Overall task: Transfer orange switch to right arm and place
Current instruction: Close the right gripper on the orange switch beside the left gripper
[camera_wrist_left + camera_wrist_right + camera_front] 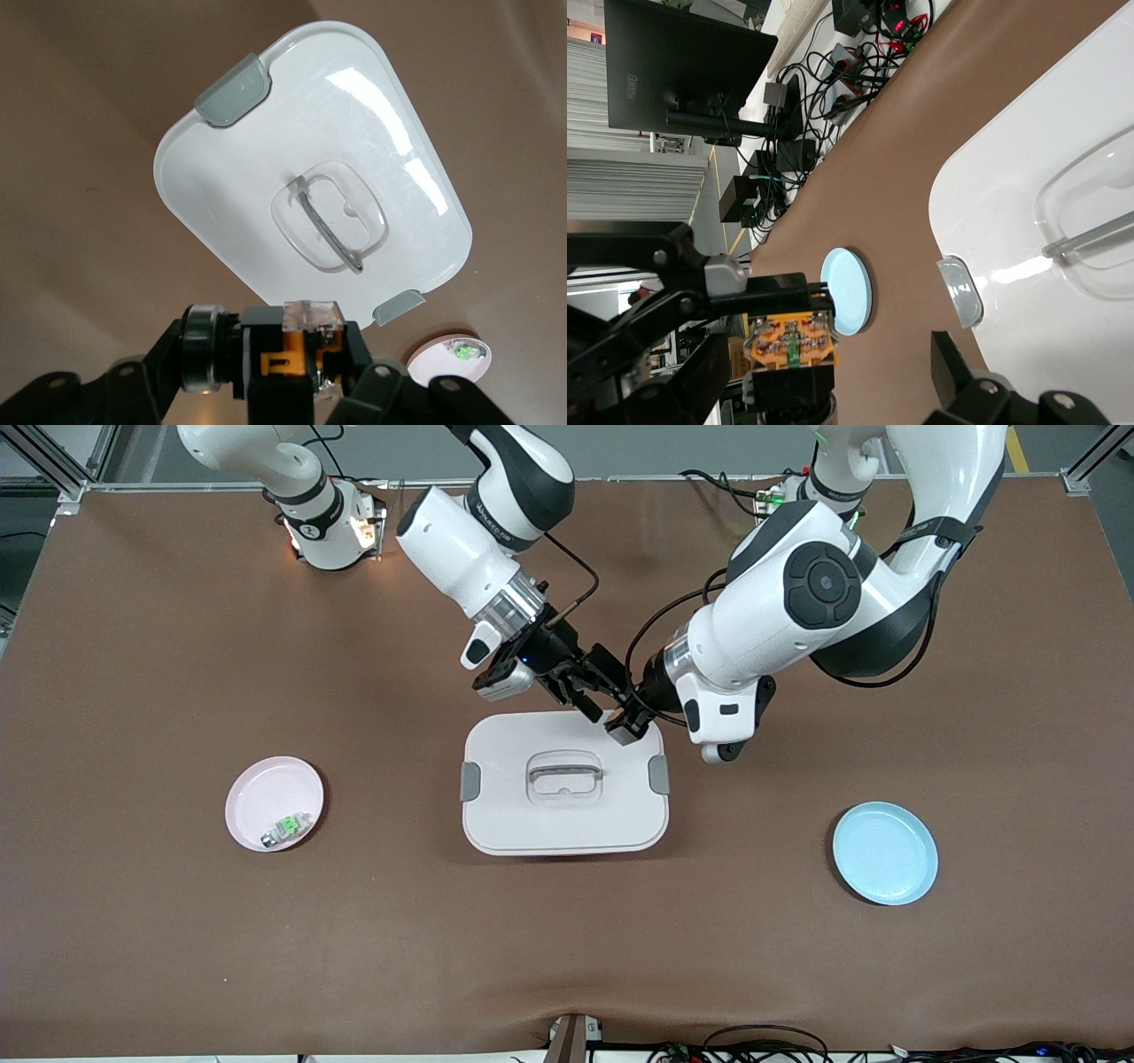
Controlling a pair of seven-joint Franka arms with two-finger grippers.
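Two grippers meet over container (532, 815): left gripper (627, 724) clamps switch (301, 350); right gripper (592, 707) spread wide around it.

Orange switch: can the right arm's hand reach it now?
Probably yes: the left hand holds the orange switch over the white box, and the open right hand is beside it, nothing between.

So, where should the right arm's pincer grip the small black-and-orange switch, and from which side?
Probably the switch's clear-capped end poking out of the left pincer over the white lidded box, coming from the right arm's end; the black body is clamped.
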